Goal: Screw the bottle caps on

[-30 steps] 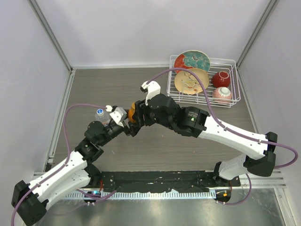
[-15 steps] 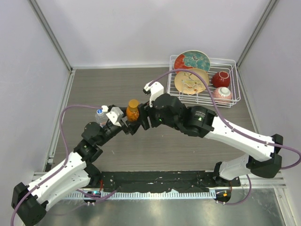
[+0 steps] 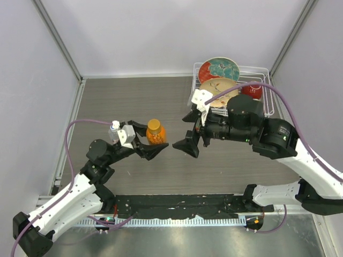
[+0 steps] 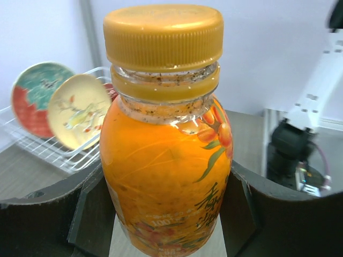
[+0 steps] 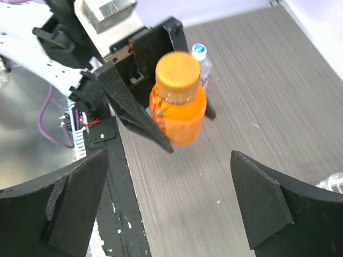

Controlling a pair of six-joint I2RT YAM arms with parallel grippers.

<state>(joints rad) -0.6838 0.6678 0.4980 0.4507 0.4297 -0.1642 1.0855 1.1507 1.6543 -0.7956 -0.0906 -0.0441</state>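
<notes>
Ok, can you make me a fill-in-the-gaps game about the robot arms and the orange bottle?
1. The left gripper holds the orange bottle, and its amber ___ is on top.
2. The right gripper is wide ___ and holds nothing.
3. The wire rack holds two patterned ___ standing on edge.

Missing words: cap, open, plates.

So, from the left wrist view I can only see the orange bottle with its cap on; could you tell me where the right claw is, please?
Observer: The right claw is wide open with nothing in it, off to the right of the orange bottle and not touching it.
Operator: Thank you. Is the water bottle anywhere near?
Observer: Yes, the water bottle stands upright just behind the left claw, with a blue cap on its neck.
</notes>
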